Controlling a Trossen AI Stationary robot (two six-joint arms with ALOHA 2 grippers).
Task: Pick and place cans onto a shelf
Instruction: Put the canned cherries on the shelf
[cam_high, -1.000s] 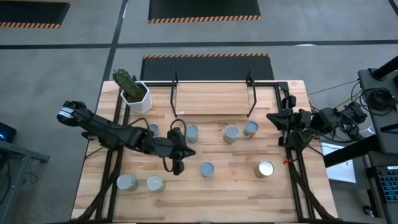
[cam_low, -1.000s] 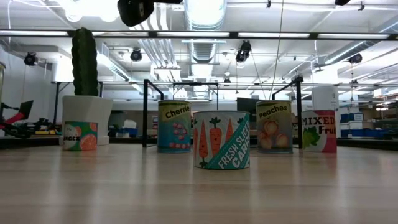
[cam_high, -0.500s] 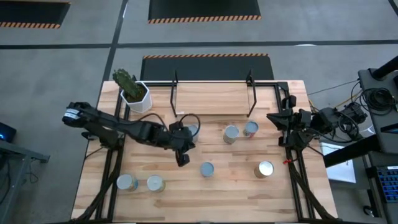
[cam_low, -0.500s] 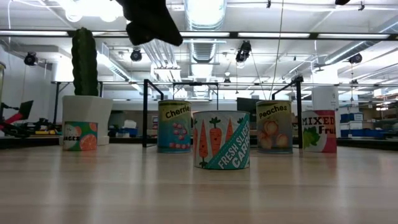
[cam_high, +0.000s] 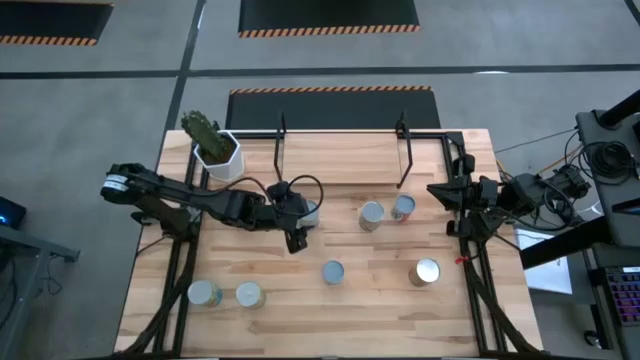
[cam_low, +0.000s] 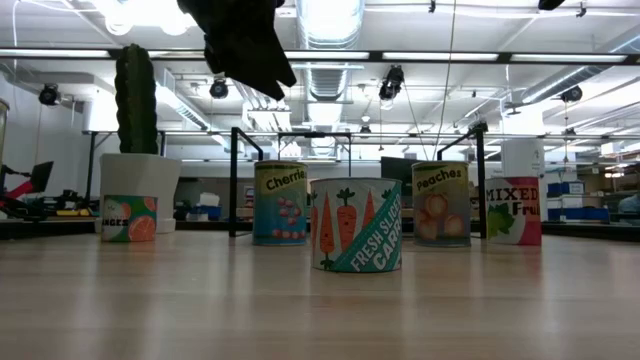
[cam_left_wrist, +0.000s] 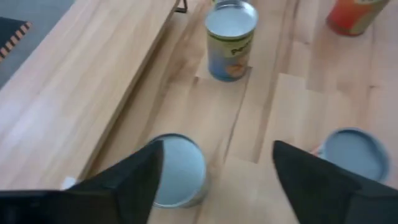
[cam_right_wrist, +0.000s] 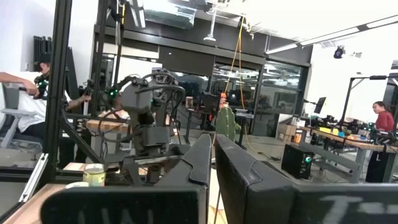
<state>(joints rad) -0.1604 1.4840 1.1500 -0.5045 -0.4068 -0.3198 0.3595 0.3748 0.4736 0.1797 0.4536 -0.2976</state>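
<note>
Several cans stand upright on the wooden table (cam_high: 200, 250). My left gripper (cam_left_wrist: 217, 149) hangs open above the table's middle, pointing slantwise down toward the right edge. One silver-topped can (cam_left_wrist: 177, 168) stands just below its shelf-side finger, and the carrot can (cam_left_wrist: 351, 152) lies outside the other finger. Neither can is touched. The peaches can (cam_left_wrist: 230, 37) stands farther ahead. In the high view my left gripper (cam_high: 296, 238) half hides the can (cam_high: 310, 212) beside it. The shelf (cam_high: 342, 160) stands at the far edge with nothing on its board. My right gripper (cam_right_wrist: 212, 155) is shut and waits at the right edge.
A white pot with a cactus (cam_high: 218, 152) stands at the far left. Two cans (cam_high: 204, 293) (cam_high: 249, 295) stand near the front left, one can (cam_high: 426, 272) at the front right, and two more (cam_high: 371, 214) (cam_high: 403, 207) before the shelf. People sit in the room behind.
My left gripper has gone toward the far edge and a little right, toward the can in front of the shelf. It has sunk further into the low view, tipped more steeply down, and its fingers have opened.
</note>
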